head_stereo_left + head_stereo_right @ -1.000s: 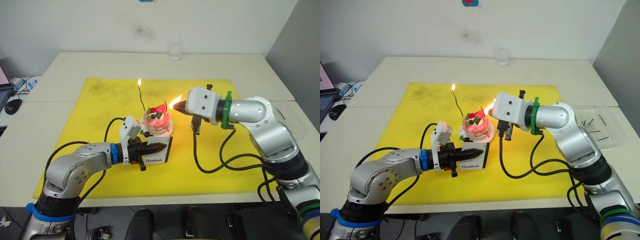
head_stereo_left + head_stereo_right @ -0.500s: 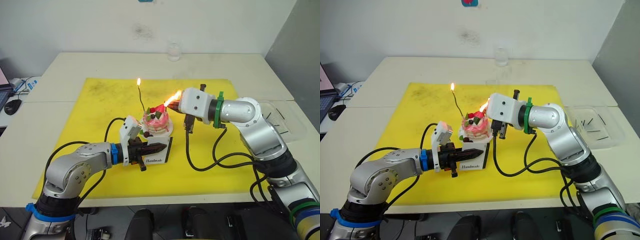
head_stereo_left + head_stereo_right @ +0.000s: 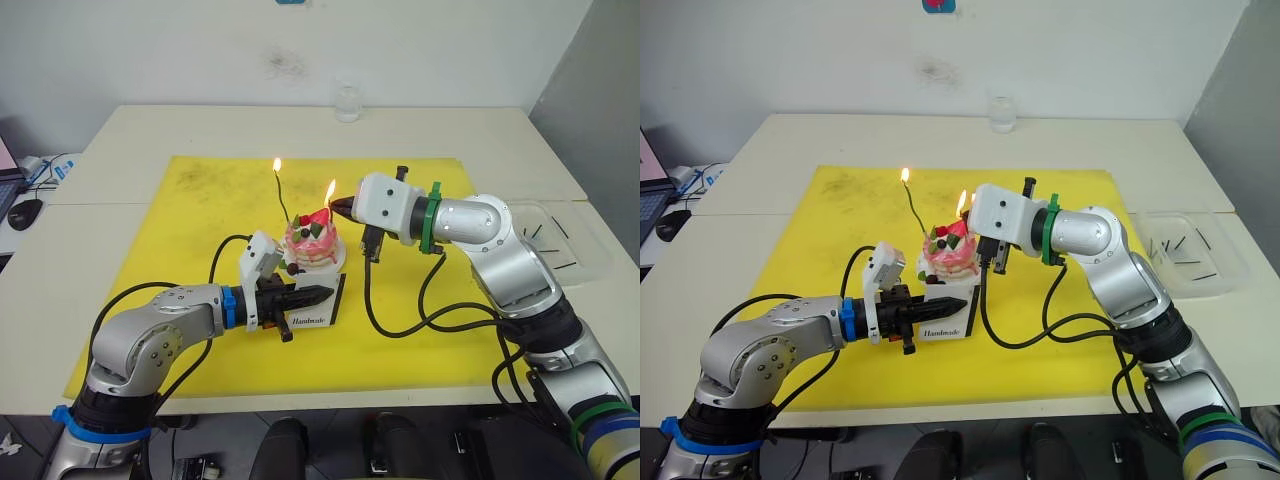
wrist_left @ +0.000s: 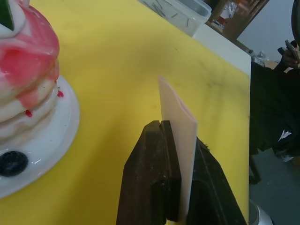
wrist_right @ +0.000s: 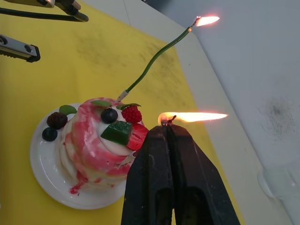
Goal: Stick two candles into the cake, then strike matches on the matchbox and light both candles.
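Note:
The pink cake (image 3: 314,243) sits on its white plate (image 5: 44,164) in the middle of the yellow mat. A thin green candle (image 5: 154,60) stands in the cake, leaning, and its tip burns. My right gripper (image 3: 336,207) is shut on a burning match (image 5: 165,122) just beside the cake's top on the right, the flame (image 3: 330,189) rising above the strawberry. In front of the cake my left gripper (image 3: 322,293) is shut on the white matchbox (image 3: 318,308), held upright on its edge; the box's thin white edge (image 4: 180,126) shows between the fingers.
A yellow mat (image 3: 200,200) covers the table's middle. At the right edge a clear tray (image 3: 565,235) holds several spare matches. A glass (image 3: 347,103) stands at the far side. A mouse (image 3: 26,211) lies at the far left. Black cables hang under both wrists.
My right gripper has moved left with the burning match, from beside the cake to its top edge. The flame now stands upright. The left arm and matchbox have stayed still.

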You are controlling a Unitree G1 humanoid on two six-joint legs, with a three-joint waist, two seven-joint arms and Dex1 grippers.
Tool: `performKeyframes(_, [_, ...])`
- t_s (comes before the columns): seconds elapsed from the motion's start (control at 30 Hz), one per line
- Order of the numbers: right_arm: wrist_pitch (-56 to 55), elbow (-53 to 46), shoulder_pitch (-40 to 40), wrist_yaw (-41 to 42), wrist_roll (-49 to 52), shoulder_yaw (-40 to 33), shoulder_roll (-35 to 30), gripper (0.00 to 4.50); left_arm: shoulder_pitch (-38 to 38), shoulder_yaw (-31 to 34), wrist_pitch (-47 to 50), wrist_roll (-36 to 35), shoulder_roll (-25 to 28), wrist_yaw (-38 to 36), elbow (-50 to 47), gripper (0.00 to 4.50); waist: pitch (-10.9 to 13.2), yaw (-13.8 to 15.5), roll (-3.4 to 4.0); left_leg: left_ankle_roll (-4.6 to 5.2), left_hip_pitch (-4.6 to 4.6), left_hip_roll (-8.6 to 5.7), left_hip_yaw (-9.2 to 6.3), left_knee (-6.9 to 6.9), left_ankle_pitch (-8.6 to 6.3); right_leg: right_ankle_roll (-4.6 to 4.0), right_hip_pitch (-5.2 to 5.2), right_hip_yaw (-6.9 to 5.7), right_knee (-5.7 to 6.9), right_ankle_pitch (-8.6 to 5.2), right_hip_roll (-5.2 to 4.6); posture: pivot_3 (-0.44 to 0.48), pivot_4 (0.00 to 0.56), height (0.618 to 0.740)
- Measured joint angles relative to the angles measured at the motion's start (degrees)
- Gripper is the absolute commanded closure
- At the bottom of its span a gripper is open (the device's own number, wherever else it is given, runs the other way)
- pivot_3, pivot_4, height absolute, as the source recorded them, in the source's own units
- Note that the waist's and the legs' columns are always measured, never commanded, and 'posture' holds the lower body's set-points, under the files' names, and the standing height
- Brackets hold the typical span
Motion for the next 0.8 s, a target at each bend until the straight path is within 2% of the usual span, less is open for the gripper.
performKeyframes(0.8, [1.2,-1.2,0.0,0.3,0.2,-0.1,-0.8,4.46,0.0,-1.0,-0.2,0.1,0.0,-0.3,0.1,4.50,0.0,0.0,0.00,0.00,0.00,0.00,-0.14,0.00,0.00,0.00,0.00,-0.01,0.00,0.00,0.00,0.000,0.150,0.740])
